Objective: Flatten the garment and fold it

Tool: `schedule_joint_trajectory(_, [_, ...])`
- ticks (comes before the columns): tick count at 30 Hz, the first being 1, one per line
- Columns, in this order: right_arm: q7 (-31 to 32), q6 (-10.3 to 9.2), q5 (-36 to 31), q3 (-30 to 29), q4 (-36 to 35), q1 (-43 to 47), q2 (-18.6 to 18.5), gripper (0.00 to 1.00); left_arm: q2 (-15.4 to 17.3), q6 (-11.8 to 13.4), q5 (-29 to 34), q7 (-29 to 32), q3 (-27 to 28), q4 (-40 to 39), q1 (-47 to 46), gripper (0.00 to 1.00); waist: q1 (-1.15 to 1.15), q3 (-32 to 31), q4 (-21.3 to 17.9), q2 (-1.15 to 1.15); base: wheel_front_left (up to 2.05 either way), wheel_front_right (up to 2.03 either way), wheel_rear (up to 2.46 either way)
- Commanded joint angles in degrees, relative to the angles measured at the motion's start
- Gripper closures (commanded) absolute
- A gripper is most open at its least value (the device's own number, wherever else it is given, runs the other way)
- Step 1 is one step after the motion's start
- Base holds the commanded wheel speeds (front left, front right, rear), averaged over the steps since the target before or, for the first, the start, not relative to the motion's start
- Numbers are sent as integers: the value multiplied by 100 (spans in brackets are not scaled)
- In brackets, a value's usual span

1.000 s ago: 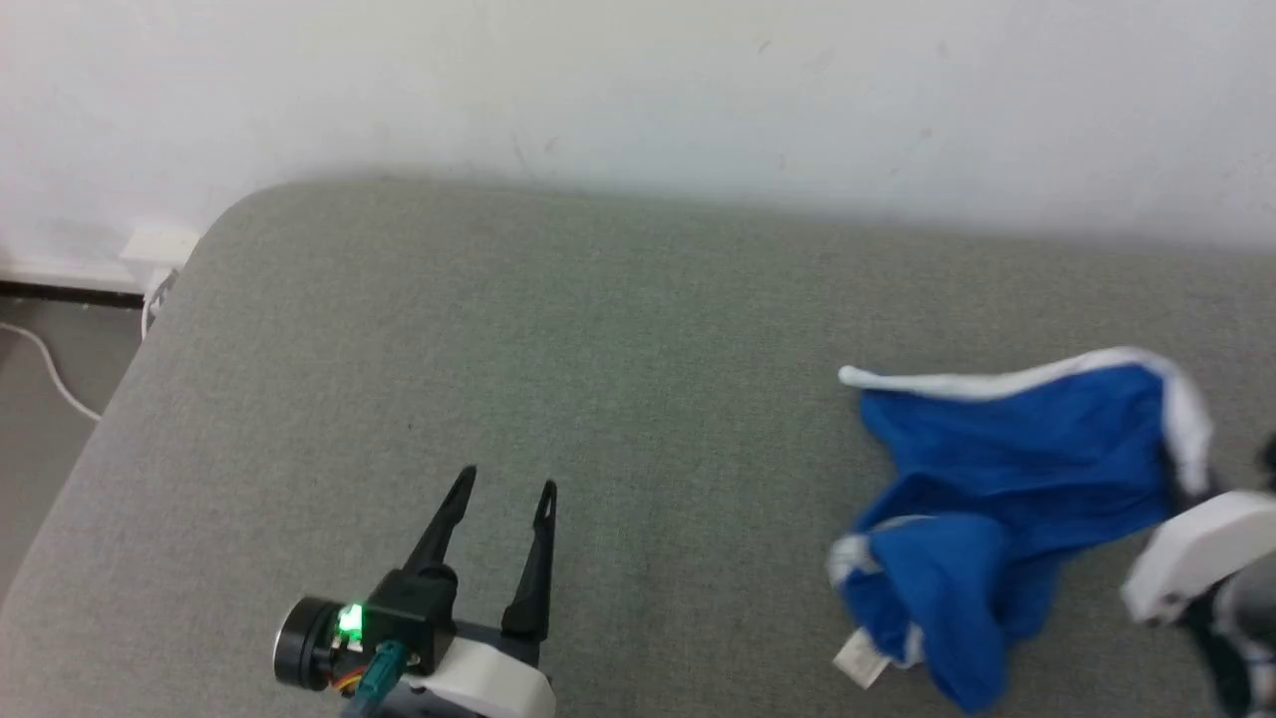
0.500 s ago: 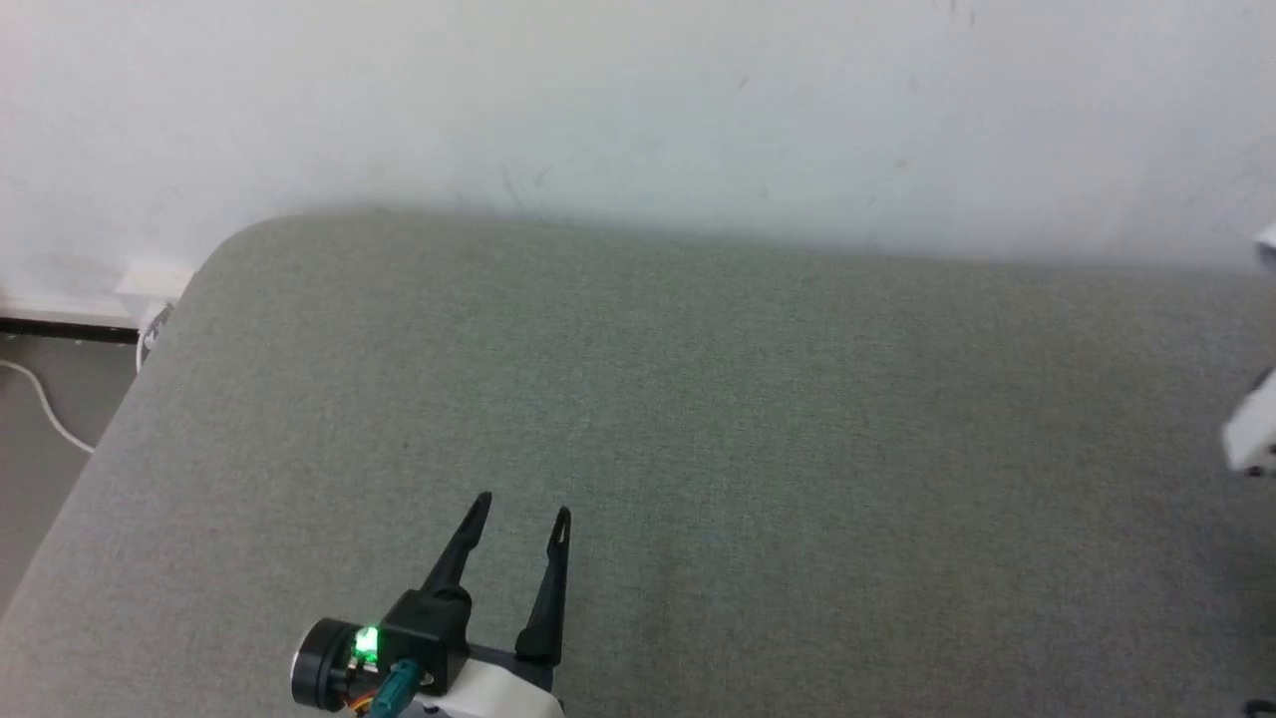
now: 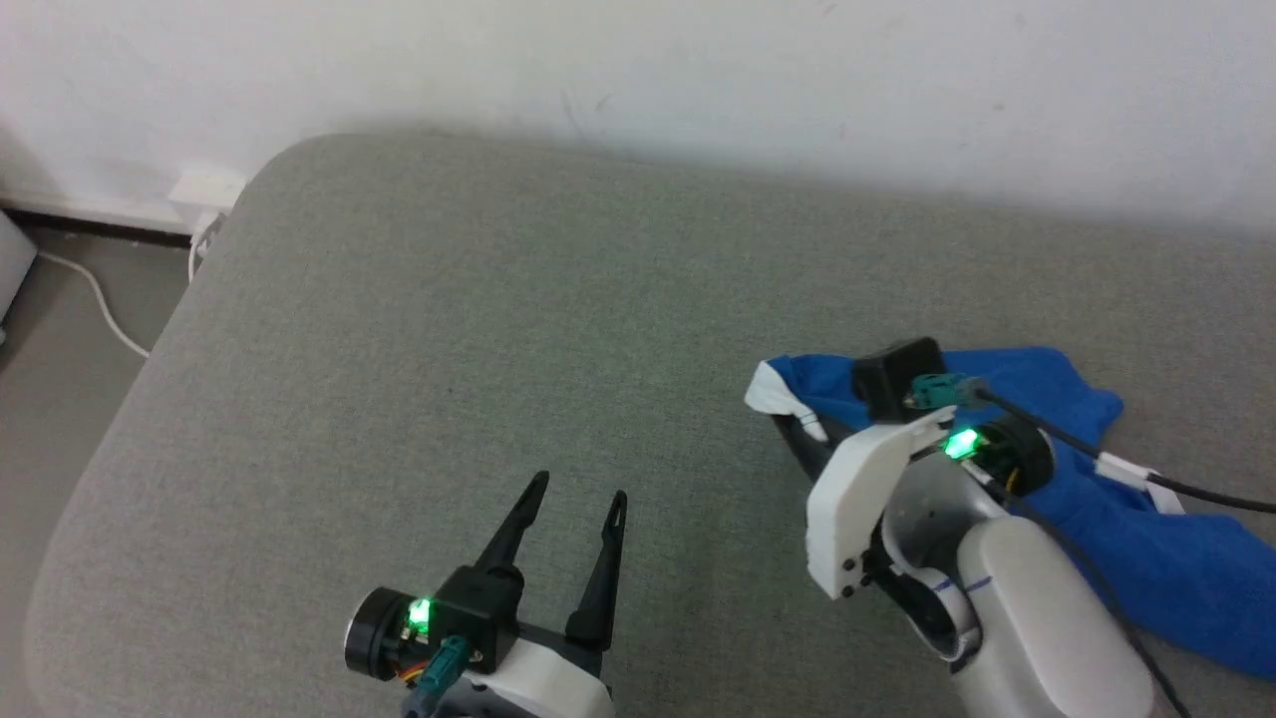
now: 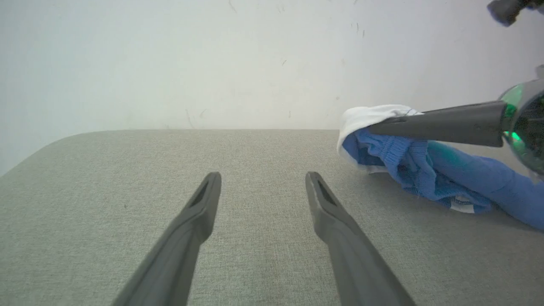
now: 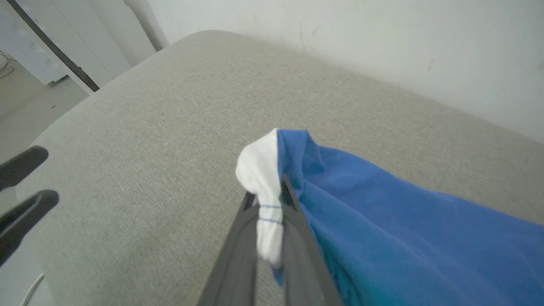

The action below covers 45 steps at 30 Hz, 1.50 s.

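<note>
Right hand (image 5: 267,196), from its own wrist: pinches a white-trimmed corner of the garment (image 5: 382,221) between fingers (image 5: 238,255) drawn almost together, white fabric bunched at and above the tips. Trails the blue cloth rightward and down over the grey padded surface (image 5: 148,140). Takes in the left hand (image 5: 40,176) at the left edge, its two dark tips parted, well apart from the cloth.

From the left wrist: spreads the left hand (image 4: 263,180) wide over bare grey padding, holding nothing. Finds the garment (image 4: 446,178) at the upper right, crumpled, gathered waistband showing, lifted at its white corner by a long dark finger of the right hand (image 4: 374,125) and lying on the surface elsewhere.

From the head: sets the left hand (image 3: 579,487) at lower middle, fingers pointing up. Puts the right hand (image 3: 793,419) right of centre, its wrist over the cloth and hiding most of the fingers, white corner just beyond. Spreads the garment (image 3: 1176,568) from there to the lower right edge, on the right part of the surface. Leaves a white cable (image 3: 95,294) on the floor (image 3: 60,419) beside the rounded left corner.
</note>
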Motion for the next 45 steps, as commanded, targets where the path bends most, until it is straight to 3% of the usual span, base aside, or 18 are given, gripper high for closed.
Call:
schedule_joint_trajectory(1, [-149, -3, 54, 150, 154, -176, 21, 100, -20, -41, 24, -27, -28, 47, -80, 0, 0, 290, 313, 0, 0, 0, 0])
schedule_joint_trajectory(8, [-1132, -3, 649, 1051, 1094, -778, 29, 100, -75, -42, -14, -27, -119, 145, -165, 0, 0, 442, 568, 0, 0, 0, 0])
schedule_joint_trajectory(9, [-1194, -3, 717, 1154, 1211, -836, 30, 55, -79, -37, -21, -27, -119, 151, -169, 0, 0, 439, 577, 0, 0, 0, 0])
schedule_joint_trajectory(10, [-1217, -3, 797, 1274, 1323, -888, 30, 0, -81, -32, -28, -27, -114, 156, -174, 0, 0, 433, 580, 0, 0, 0, 0])
schedule_joint_trajectory(17, [-1494, -3, 752, 1461, 1785, -1116, -6, 0, -88, 5, -39, -27, 63, 123, -152, 0, 0, 185, 314, 0, 0, 0, 0])
schedule_joint_trajectory(21, [-1673, -3, 800, 1314, 1640, -1069, -303, 0, -86, -31, 18, -27, 189, 81, -89, 0, 0, -20, 52, 0, 0, 0, 0])
schedule_joint_trajectory(25, [-1817, -3, 913, 921, 1270, -823, -679, 0, -87, -89, 3, -27, 333, 6, -30, 0, 0, -207, -211, 0, 0, 0, 0])
schedule_joint_trajectory(30, [-2234, -3, 561, 5, 635, -263, -1031, 0, -88, -166, -60, -27, 517, -100, 29, 0, 0, -336, -530, 0, 0, 0, 0])
schedule_joint_trajectory(35, [-2712, -3, 168, -898, 85, 445, -917, 0, -88, -245, -143, -27, 626, -70, 40, 0, 0, -369, -787, 0, 0, 0, 0])
schedule_joint_trajectory(39, [-3143, -3, -81, -1644, -390, 1201, -509, 0, -89, -340, -214, -27, 673, 27, -11, 0, 0, -357, -1029, 0, 0, 0, 0])
schedule_joint_trajectory(45, [-3464, -3, -206, -2019, -836, 1949, -82, 0, 30, -472, -221, -27, 655, 326, -226, 0, 0, -260, -1411, 0, 0, 0, 0])
